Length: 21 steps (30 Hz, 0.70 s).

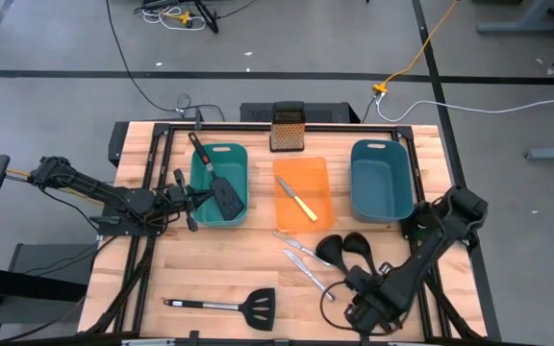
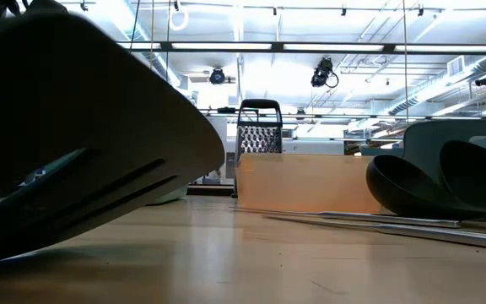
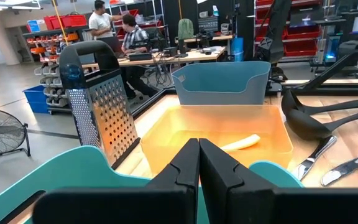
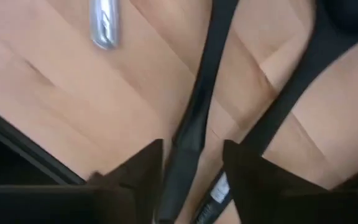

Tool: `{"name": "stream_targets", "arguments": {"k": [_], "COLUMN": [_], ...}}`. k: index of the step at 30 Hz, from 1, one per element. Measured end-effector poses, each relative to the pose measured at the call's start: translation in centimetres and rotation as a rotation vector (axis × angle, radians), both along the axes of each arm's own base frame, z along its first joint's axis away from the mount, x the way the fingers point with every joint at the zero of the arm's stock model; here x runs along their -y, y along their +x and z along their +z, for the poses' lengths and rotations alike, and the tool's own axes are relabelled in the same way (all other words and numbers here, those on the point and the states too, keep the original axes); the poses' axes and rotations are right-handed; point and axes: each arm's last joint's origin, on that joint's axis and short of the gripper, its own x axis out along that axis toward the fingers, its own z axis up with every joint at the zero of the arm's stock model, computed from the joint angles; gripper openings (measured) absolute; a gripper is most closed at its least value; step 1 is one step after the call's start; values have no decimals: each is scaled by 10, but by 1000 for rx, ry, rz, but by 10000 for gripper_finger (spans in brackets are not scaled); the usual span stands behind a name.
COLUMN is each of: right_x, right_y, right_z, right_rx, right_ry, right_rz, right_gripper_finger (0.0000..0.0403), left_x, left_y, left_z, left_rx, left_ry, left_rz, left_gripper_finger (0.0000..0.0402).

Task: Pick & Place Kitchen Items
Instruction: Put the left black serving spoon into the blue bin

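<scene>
In the high view one black slotted spatula (image 1: 221,190) lies in the left teal bin (image 1: 243,154), its handle leaning on the far rim. The other spatula (image 1: 231,306) lies near the table's near edge. The yellow-handled knife (image 1: 297,200) rests in the orange tray (image 1: 318,173). Two silver knives (image 1: 299,252) and two black ladles (image 1: 342,248) lie on the wood. My left gripper (image 3: 199,163) is shut at that bin's left rim. My right gripper (image 4: 192,180) is open, low over the table, its fingers on either side of a ladle handle (image 4: 194,124). My right gripper comes from above, fingers across one black ladle handle (image 4: 185,155), which lies flat on the table and runs close beside one finger (image 4: 143,177). Whether that finger touches it, I cannot tell.
A dark box grater (image 1: 287,128) stands at the far edge behind the tray. The right teal bin (image 1: 381,180) sits right of the tray. The second ladle handle (image 4: 291,93) runs under my right gripper's other finger. People sit at a desk beyond the table.
</scene>
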Motion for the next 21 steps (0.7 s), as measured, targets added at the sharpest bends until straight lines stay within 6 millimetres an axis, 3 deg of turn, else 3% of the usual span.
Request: {"name": "stream_targets", "arguments": {"k": [6, 13, 21], "right_x": [6, 6, 13], "right_y": [15, 24, 14], "right_z": [-4, -8, -34], "right_rx": [22, 90, 15], "right_ry": [36, 78, 82], "right_rz": [-11, -3, -58], "right_gripper_finger": [238, 225, 217], "left_x": [0, 0, 0], "left_y": [0, 0, 0], "left_z": [0, 0, 0], "left_rx": [2, 0, 0], "left_ry": [-3, 0, 0], "left_rz": [0, 0, 1], "left_gripper_finger": [16, 16, 16]}}
